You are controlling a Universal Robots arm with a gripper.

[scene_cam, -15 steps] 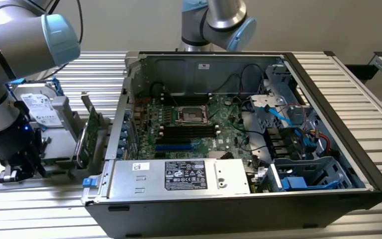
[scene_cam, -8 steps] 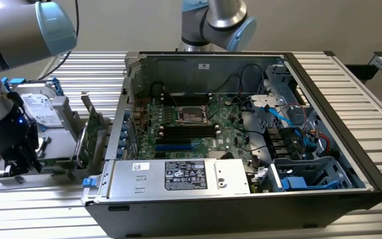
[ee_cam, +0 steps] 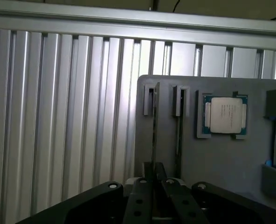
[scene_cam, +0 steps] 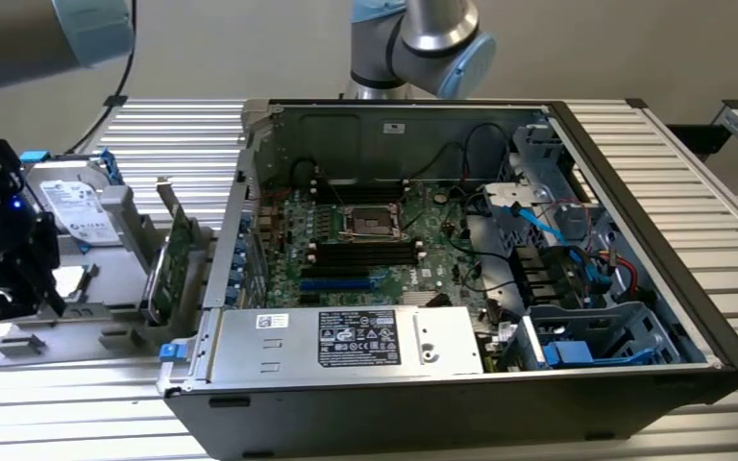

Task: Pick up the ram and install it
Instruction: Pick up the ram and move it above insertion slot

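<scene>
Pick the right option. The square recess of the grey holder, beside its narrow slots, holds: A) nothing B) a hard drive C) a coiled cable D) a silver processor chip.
D: a square silver processor chip lies flat in the grey holder's recess, near the slot where the ram stood on edge.

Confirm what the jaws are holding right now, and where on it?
The RAM stick: the gripper has its jaws shut across the stick's flat faces, while it hangs just above the gray holder.
</scene>
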